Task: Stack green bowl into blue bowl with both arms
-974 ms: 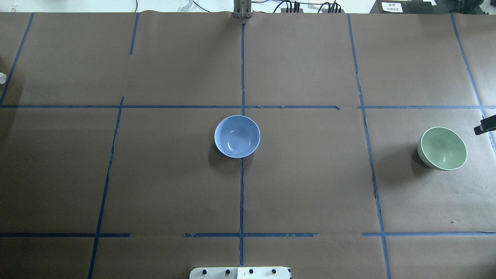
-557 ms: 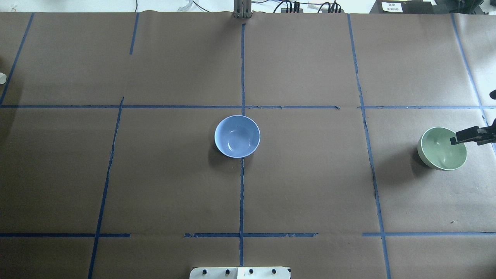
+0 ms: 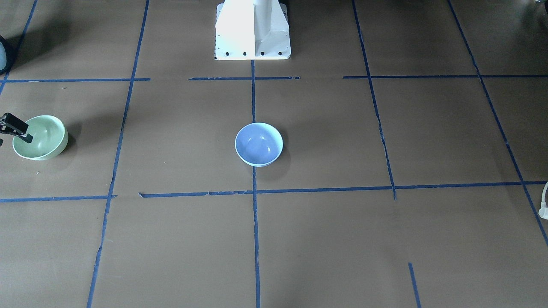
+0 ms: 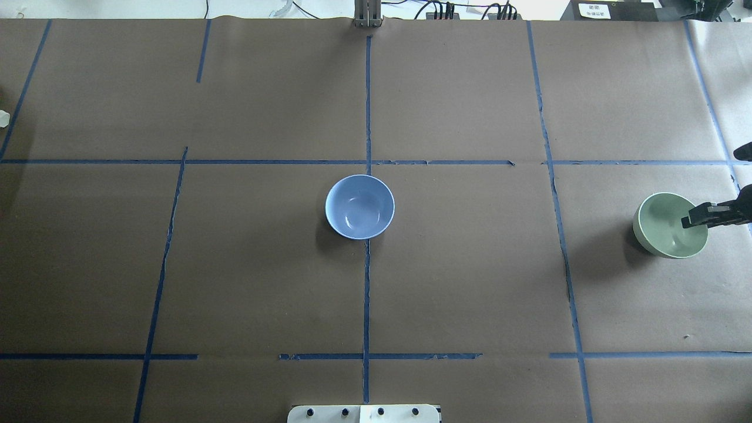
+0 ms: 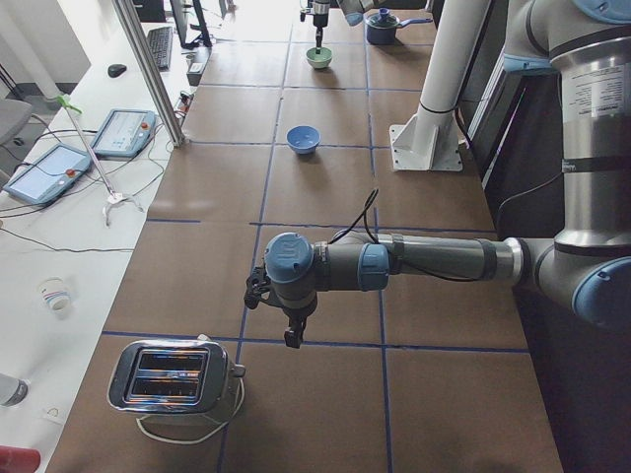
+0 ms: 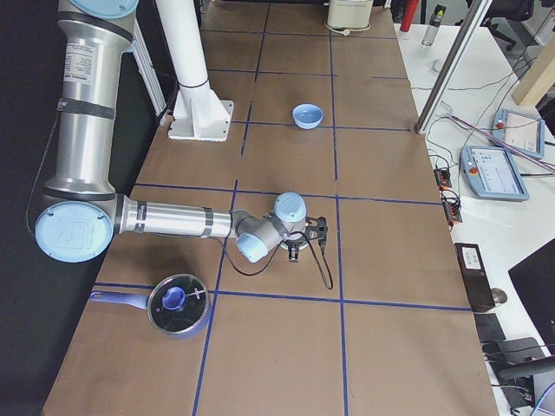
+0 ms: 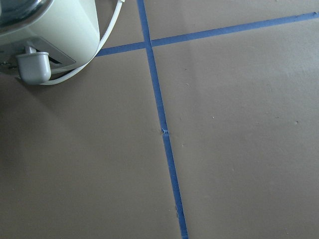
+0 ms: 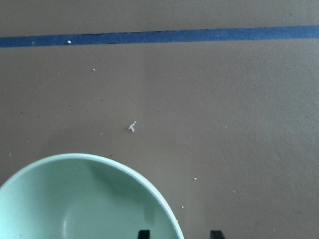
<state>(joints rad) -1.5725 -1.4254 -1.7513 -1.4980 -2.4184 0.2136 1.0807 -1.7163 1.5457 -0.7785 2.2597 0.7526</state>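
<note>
The green bowl (image 4: 667, 226) stands upright at the far right of the table and also shows in the front view (image 3: 43, 137). The blue bowl (image 4: 359, 207) stands upright at the table's centre, empty. My right gripper (image 4: 699, 220) is open at the green bowl's right rim. In the right wrist view its fingertips (image 8: 143, 234) straddle that rim, one inside the green bowl (image 8: 75, 199) and one outside. My left gripper (image 5: 293, 335) hangs high over bare table near the toaster, far from both bowls. It is open.
A toaster (image 5: 173, 376) with a white cord stands at the table's left end and shows in the left wrist view (image 7: 45, 35). A lidded pot (image 6: 178, 305) stands near the right arm. The white pedestal base (image 3: 252, 30) is at the robot's side.
My right gripper has come in from the right edge and dropped onto the green bowl's right rim. Both bowls are where they were.
</note>
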